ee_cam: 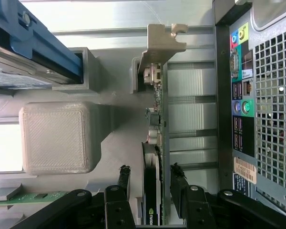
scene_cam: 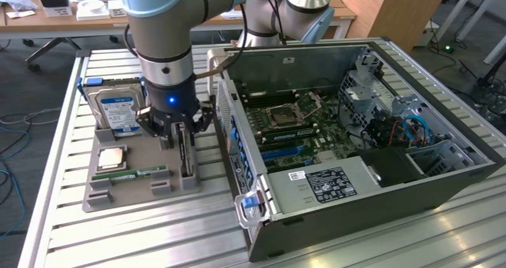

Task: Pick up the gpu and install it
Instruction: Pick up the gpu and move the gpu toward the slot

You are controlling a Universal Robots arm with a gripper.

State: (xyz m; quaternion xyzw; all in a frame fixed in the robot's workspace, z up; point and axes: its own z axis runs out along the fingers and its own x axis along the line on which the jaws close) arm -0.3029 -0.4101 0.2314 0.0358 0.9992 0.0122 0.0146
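Slatted aluminium bench (scene_cam: 118,232) carries a grey plastic parts tray (scene_cam: 127,198) at the exterior view's left, holding a silver hard drive (scene_cam: 118,109) with a blue-white label, a square metal processor (scene_cam: 111,157) and a narrow green memory stick (scene_cam: 130,174). Just beside them the green-and-black gpu (scene_cam: 186,156) (ee_cam: 152,202), silver bracket at one end, stands on edge in the tray's slot. The arm's black gripper (scene_cam: 180,139) (ee_cam: 151,172) straddles it, fingers (ee_cam: 125,174) apart on either side, not clamped. An open dark computer case (scene_cam: 356,182) sits at the right.

At the exterior view's left, a grey holder tray (scene_cam: 134,200) on the slatted tabletop (scene_cam: 158,238) carries an upright hard drive (scene_cam: 118,109), a processor chip (scene_cam: 111,157) and a memory stick (scene_cam: 130,174), with the open computer case (scene_cam: 356,211) standing at its right.
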